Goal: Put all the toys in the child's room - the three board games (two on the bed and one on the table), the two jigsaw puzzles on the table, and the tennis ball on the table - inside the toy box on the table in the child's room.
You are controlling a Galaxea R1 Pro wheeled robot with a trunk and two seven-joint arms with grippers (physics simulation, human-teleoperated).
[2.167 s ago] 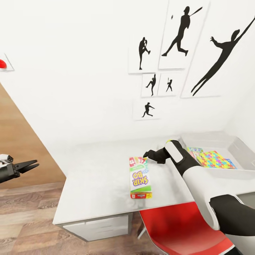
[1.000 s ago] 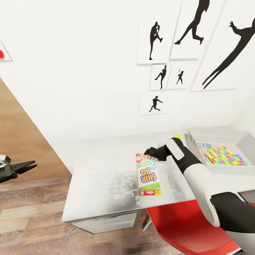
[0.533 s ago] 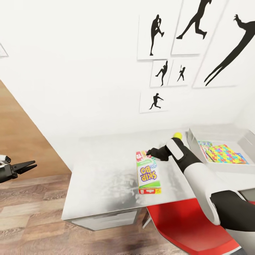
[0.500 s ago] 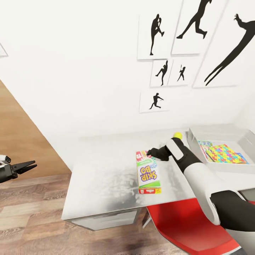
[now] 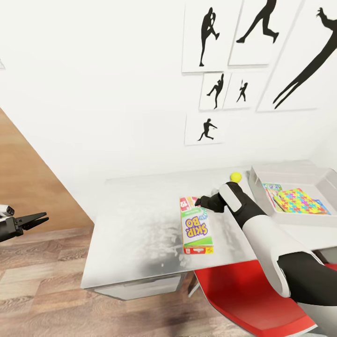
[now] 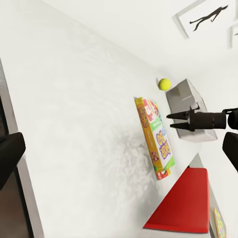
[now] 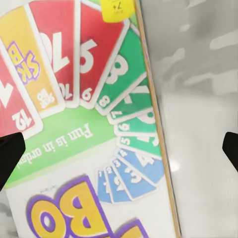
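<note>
The Skip-Bo board game [image 5: 195, 225] lies flat on the pale table [image 5: 135, 224]. My right gripper [image 5: 199, 202] is open just over the box's far end. The right wrist view has the card art [image 7: 89, 99] right below, with the fingertips [image 7: 10, 153] spread to either side. The tennis ball [image 5: 236, 177] rests on the table beyond my right wrist. The grey toy box [image 5: 290, 172] at the right holds a jigsaw puzzle [image 5: 299, 200] and a printed game box [image 5: 270, 188]. My left gripper [image 5: 35, 219] is open over the floor at the far left, holding nothing.
A red chair [image 5: 243, 295] is tucked under the table's front edge below my right arm. White drawers [image 5: 140, 286] sit under the table's left end. A white wall with black sports silhouettes [image 5: 208, 35] backs the table. Wood-plank floor [image 5: 42, 281] stretches to the left.
The head camera has shifted, so the whole scene has slid in the picture and the tennis ball has come out from behind my right wrist. My right gripper stays over the Skip-Bo's far end.
</note>
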